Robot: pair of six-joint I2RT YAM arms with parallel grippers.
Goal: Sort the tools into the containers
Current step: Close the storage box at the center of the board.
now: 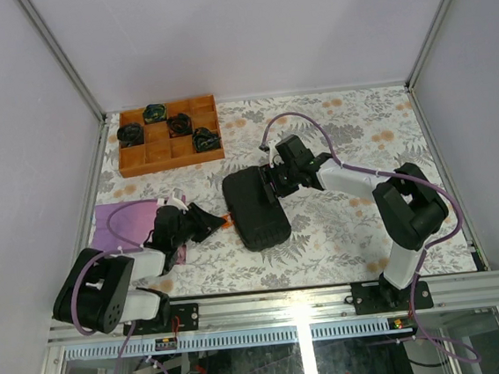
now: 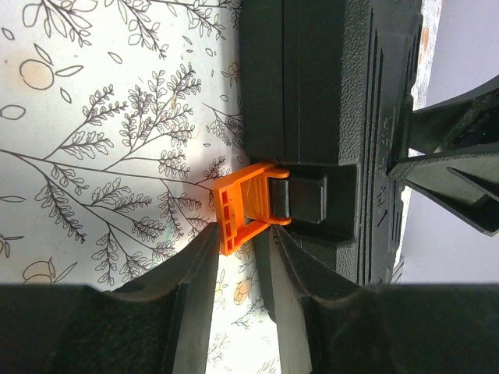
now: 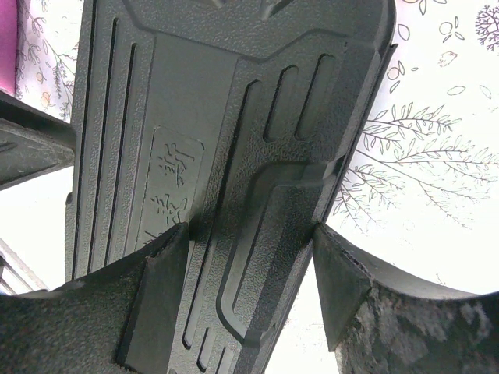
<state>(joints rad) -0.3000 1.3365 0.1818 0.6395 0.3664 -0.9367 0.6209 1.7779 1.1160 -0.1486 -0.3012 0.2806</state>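
The black tool case (image 1: 256, 208) lies closed in the middle of the table. Its orange latch (image 2: 245, 206) is flipped outward from the case's left side (image 2: 327, 117). My left gripper (image 2: 242, 238) is partly open around the latch's free end, one fingertip on each side of it. My right gripper (image 3: 245, 234) holds the case's far right part (image 3: 234, 117) with wide jaws. One finger sits on the ribbed lid and the other against the case's outer edge. In the top view the left gripper (image 1: 210, 222) and right gripper (image 1: 273, 183) flank the case. No tools show.
A brown wooden compartment tray (image 1: 172, 163) with several dark objects (image 1: 180, 123) stands at the back left. A purple cloth (image 1: 120, 221) lies under the left arm. Grey walls enclose the floral table on three sides.
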